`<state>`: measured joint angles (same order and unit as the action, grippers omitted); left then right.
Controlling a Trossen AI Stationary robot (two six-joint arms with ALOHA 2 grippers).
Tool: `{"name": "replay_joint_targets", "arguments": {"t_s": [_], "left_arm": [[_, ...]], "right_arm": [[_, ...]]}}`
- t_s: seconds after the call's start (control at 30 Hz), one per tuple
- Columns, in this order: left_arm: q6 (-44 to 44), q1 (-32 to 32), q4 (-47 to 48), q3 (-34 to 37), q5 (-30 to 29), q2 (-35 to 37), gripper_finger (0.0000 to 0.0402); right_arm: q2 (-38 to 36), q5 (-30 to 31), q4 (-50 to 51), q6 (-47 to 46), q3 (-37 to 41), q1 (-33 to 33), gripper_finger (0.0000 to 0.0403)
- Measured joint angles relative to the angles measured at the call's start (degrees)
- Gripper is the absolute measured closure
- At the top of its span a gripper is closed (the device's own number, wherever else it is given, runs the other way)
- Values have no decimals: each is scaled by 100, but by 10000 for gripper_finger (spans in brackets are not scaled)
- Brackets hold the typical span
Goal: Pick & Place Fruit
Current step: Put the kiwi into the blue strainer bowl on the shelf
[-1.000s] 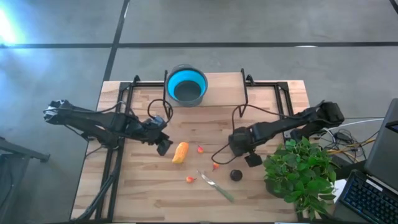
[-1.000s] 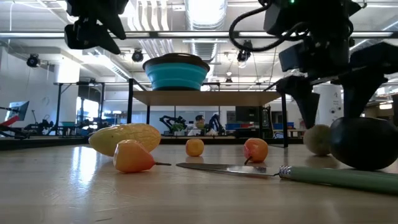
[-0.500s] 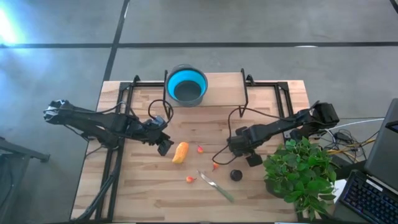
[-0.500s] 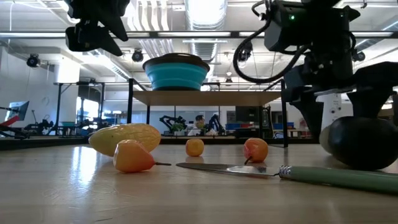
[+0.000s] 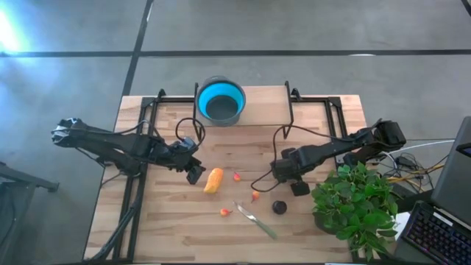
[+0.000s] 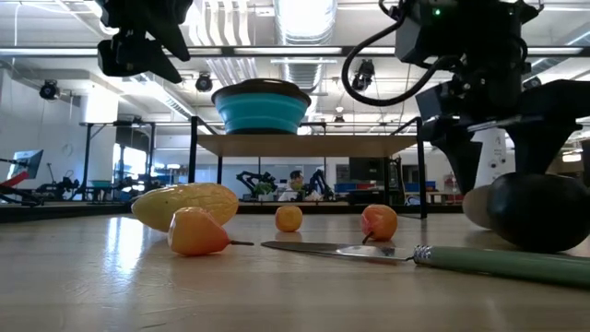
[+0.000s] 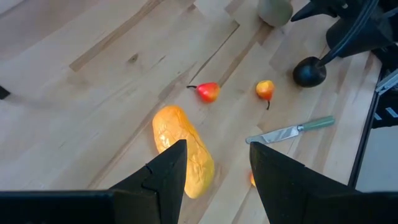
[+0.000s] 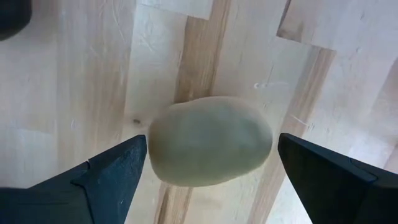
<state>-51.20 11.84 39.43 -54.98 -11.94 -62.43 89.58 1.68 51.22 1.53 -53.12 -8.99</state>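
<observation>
Step in hand: we judge we are at the reach for the olive-green oval fruit point(image 8: 210, 140), with the right gripper point(image 8: 208, 171) low over it and nothing lifted yet.
Right jaws: we see them spread wide, one finger on each side of the oval fruit, apart from its skin; they hold nothing.
Oval fruit: it lies on the wooden table point(image 5: 324, 110), under the right gripper in the high view, near the dark round fruit point(image 5: 279, 207).
Next move: we think it calls for a last descent and a centred squeeze along the oval's length, since a smooth rounded piece could roll out sideways.
Left gripper point(image 7: 217, 180): we find it hanging above the table just beside the orange-yellow fruit point(image 5: 213, 179), fingers partly apart, gripping nothing.
Other fruit: the small red-orange pieces point(image 7: 209, 92) lie scattered between the two arms, near the green-handled knife point(image 5: 257, 219).
Bowl: the blue bowl point(image 5: 221, 102) stands at the far edge of the table, well apart from both grippers; we see no fruit in it.
Progress: we judge the task barely begun.
</observation>
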Motion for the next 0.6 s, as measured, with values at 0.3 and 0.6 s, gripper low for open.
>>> {"name": "replay_joint_targets", "arguments": {"t_s": [0.3, 0.6], "left_arm": [[0, 0, 1, 0, 2, 0, 221], [17, 0, 1, 0, 2, 0, 221]], "right_arm": [[15, -5, -56, -614, 1, 0, 39], [13, 90, -41, -1829, 2, 0, 39]]}}
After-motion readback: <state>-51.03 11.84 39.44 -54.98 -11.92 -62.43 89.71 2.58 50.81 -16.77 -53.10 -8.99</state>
